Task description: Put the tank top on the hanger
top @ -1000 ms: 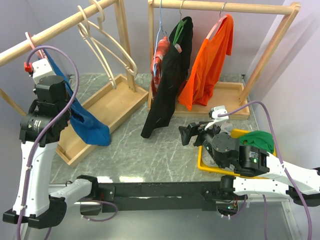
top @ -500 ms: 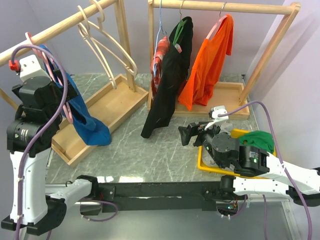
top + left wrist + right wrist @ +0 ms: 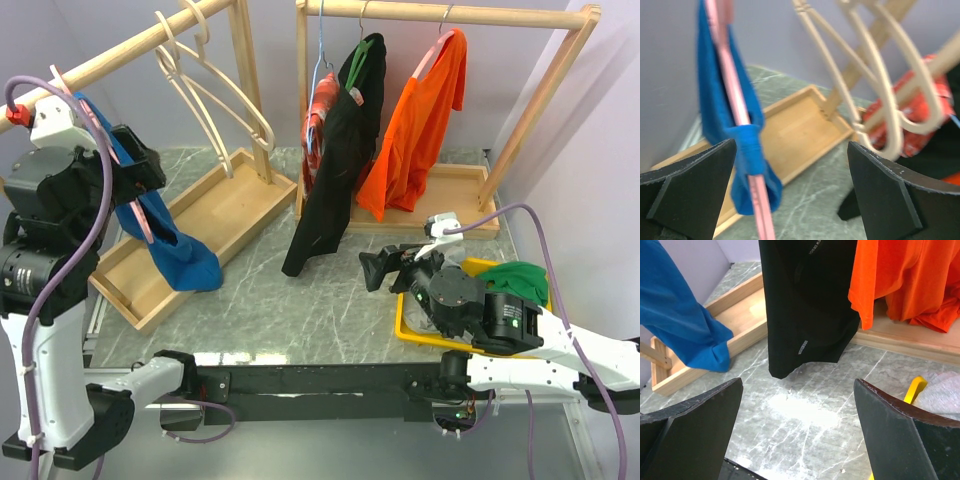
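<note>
Two end effectors stand wide open and hold nothing: nearest, the right end effector (image 3: 375, 268) hovers well above the table (image 3: 300, 300), just beside a yellow bin (image 3: 402, 325) with a green garment (image 3: 515, 280) in it, and takes no part in the work. Further back on the left, the left end effector (image 3: 791, 150) is raised with its jaws spread, apart from the cloth. Just beyond it the tank top (image 3: 715, 100) hangs on the hanger (image 3: 732, 90), bunched around one pink arm and drooping toward the wooden base (image 3: 200, 215) below. The hanger's hook seems to sit over the sloping rail (image 3: 130, 45), near the cream hangers (image 3: 215, 90). Whether both shoulders are seated I cannot tell, since the cloth looks gathered to one side. My judgement is that the hanging step is at its close, with the release made. The next move calls for moving the left arm further forward, over the hanger and cloth, so that nothing snags or swings
</note>
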